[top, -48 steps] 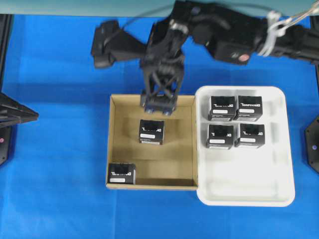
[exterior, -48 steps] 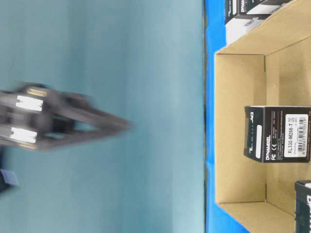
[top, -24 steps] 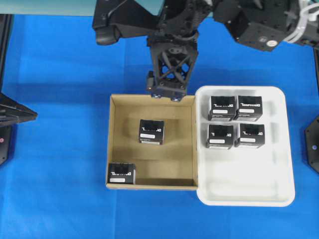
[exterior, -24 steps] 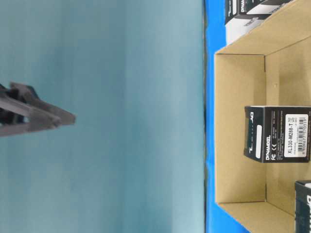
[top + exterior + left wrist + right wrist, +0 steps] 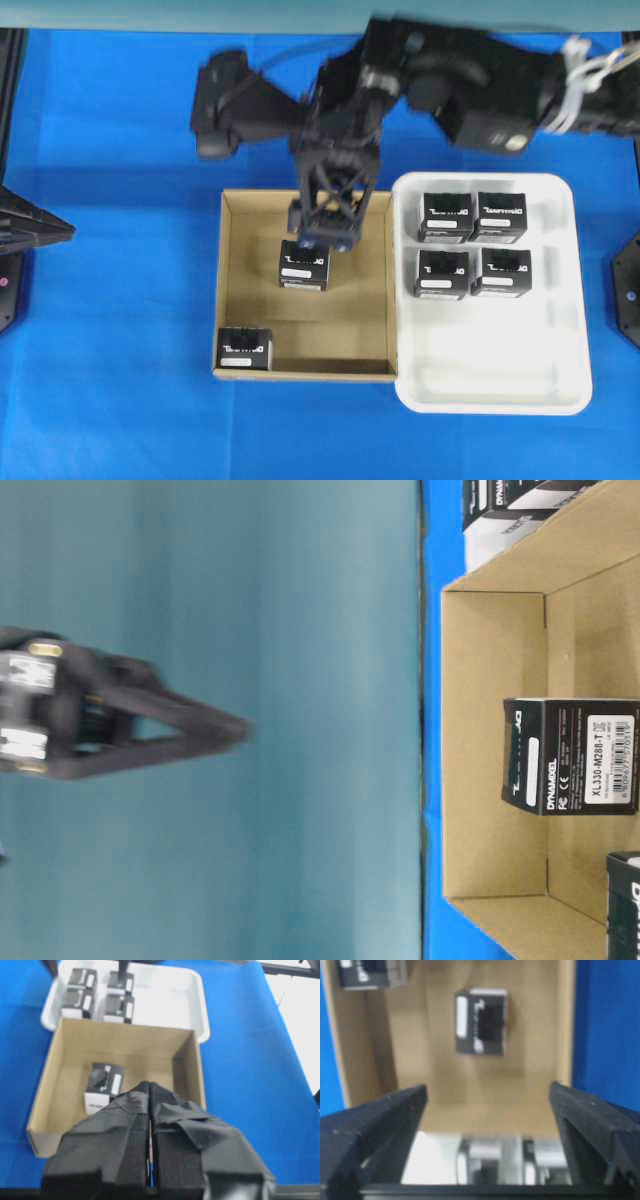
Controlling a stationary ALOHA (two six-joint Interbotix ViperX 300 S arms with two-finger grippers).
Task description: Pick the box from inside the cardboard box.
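My right tool (image 5: 322, 228) hangs over the cardboard box (image 5: 232, 300) with its two fingers (image 5: 375, 1125) spread as wide as they go, and it holds nothing. The box (image 5: 303, 265) that I want stands on the carton floor directly under the tool tips and a little ahead of them; in the right wrist view it appears between the two fingers but further on, not yet between them. A second black box (image 5: 244, 349) sits in the carton corner well away from the tool, toward the near wall. Beside the tool, on the side of its own arm, the white tray (image 5: 560, 300) carries four more of the same boxes. My left tool (image 5: 150, 1160) is pressed shut with nothing in it, and it waits back from the carton above the blue tabletop (image 5: 110, 260). I judge the box to be light and stiff, a printed cardboard pack with flat smooth sides, so it may slip a little if I squeeze only lightly. The best place to hold seems to be the two opposite side faces, near the middle of their height, with the fingers going down on both sides. In the table-level view I can read "DYNAMIXEL" and "XL330-M288-T" on its side, with a barcode label; the white strip on top is too small to read.
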